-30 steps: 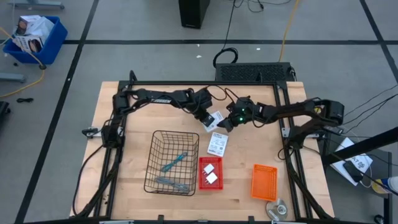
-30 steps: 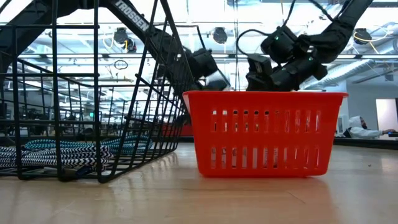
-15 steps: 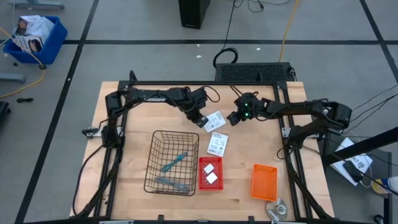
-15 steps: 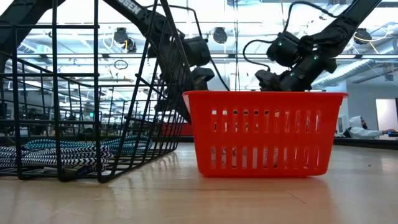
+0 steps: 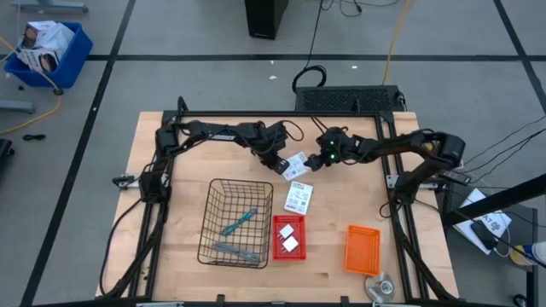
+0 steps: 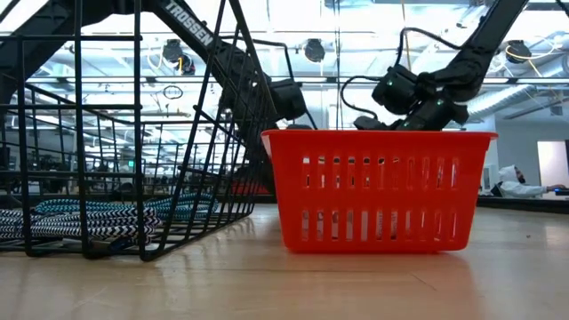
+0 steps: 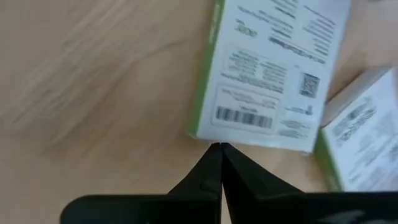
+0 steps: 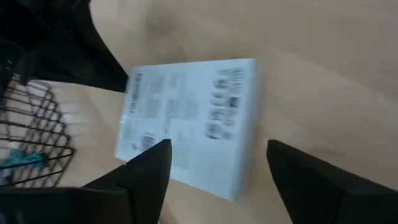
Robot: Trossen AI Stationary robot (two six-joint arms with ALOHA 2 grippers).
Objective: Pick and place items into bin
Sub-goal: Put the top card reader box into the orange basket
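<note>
High view: both dark arms meet at the upper middle of the frame over a flat white card with green print (image 5: 295,164), which lies on the bare wooden table (image 5: 171,256); a second such card (image 5: 299,197) lies just below it. The step in hand looks like picking up the upper card.

The left gripper (image 5: 278,165) sits at that card's left edge, and its wrist view shows the fingers pressed together in a point just off the card (image 7: 267,74), gripping nothing. The right gripper (image 5: 317,159) is at the card's right side, fingers spread wide astride it (image 8: 193,124), probably not yet touching, though the blur leaves that unsure.

Next, the right gripper needs to lower, close on the card's edges, and carry it to the black wire basket (image 5: 210,223) or the small red slotted bin (image 5: 277,253).
</note>
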